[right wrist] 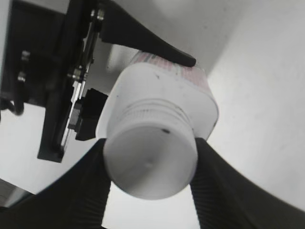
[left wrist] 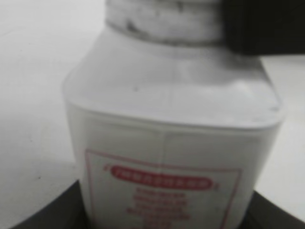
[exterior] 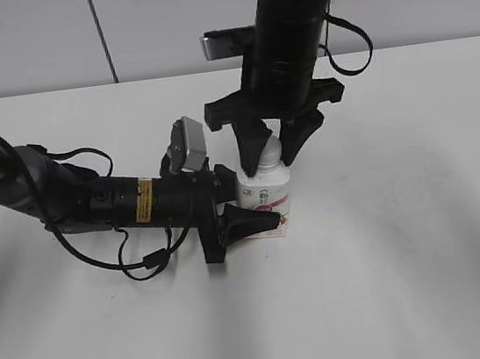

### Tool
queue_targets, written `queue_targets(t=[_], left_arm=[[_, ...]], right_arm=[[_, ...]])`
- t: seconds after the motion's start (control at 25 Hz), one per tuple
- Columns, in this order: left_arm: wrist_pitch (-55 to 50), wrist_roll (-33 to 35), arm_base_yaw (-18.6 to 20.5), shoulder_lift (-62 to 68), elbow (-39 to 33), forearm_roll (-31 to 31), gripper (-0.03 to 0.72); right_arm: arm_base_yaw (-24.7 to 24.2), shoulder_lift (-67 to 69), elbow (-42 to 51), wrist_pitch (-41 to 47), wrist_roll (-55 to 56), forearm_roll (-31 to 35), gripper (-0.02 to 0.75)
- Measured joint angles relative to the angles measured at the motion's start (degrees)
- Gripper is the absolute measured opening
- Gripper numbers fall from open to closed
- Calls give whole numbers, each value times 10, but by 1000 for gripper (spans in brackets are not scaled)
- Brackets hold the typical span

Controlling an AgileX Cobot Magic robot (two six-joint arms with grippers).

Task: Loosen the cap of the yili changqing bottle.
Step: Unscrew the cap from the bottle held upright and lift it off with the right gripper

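The yili changqing bottle [exterior: 265, 192] stands upright on the white table, a squat white body with a pink-red label [left wrist: 171, 143]. My left gripper [exterior: 241, 201] reaches in from the left, lying low, and is shut on the bottle's body; its dark fingers [left wrist: 43, 214] show at both lower corners of the left wrist view. The white ribbed cap [exterior: 269, 154] [right wrist: 150, 160] sits on the neck. My right gripper [exterior: 271, 159] [right wrist: 150, 167] comes straight down from above, its ridged black fingers [right wrist: 81, 191] pressed against opposite sides of the cap, shut on it.
The bare white table [exterior: 409, 254] stretches around the bottle, with a pale wall behind it. The left arm and its looping cables [exterior: 93, 208] lie across the table's left half. One left finger [right wrist: 147, 43] crosses the bottle's far side in the right wrist view.
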State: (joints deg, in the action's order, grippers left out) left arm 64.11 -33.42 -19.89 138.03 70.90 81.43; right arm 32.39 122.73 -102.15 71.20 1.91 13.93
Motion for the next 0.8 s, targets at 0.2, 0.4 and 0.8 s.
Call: queue_targets(t=[0.2,0.4,0.8], left_arm=[[1,-4,1,0,0,1,385],[3,-6,3,0,0,1,384],[5,-6,3,0,0,2,379]], right_arm=[[-1,-1,0,3,-185,-2,383],[-1,-1,0,8,-327,-9,295],[-2,-2,0,9,-378,-12,258]])
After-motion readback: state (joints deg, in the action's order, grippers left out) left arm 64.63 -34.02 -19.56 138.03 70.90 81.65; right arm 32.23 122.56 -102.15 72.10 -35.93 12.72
